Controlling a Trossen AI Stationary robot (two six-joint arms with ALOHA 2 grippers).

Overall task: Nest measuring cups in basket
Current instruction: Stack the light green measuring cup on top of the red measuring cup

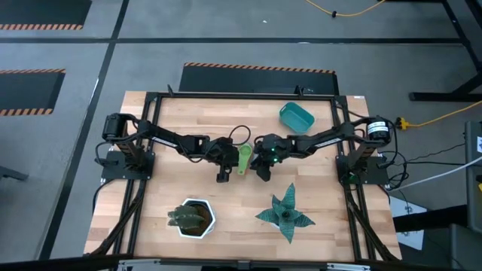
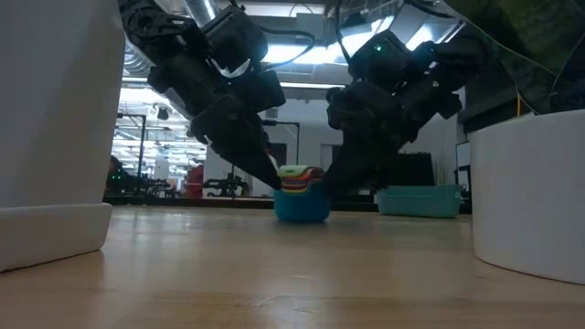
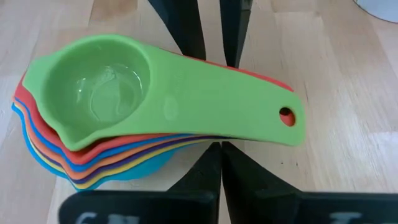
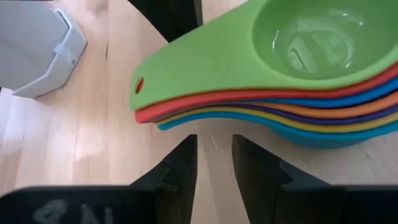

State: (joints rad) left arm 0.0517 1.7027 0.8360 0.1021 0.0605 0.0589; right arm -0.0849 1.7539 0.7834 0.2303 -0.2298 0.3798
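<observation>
Green-topped stack of nested measuring cups [image 1: 245, 157] mid-counter [image 1: 151, 188], well apart from teal basket [image 1: 296, 116], my left tool [image 1: 224, 168] nearly pressed together, right tool [image 1: 263, 168] slightly spread, flanking the stack's handles, gripping nothing.

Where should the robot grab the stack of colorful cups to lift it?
Probably by the handles. The measuring cups sit nested on the table, green on top, their flat handles fanned out to one side. A pincer could come from above and squeeze across the handle bundle. The left pincer and right pincer flank the stack.
</observation>
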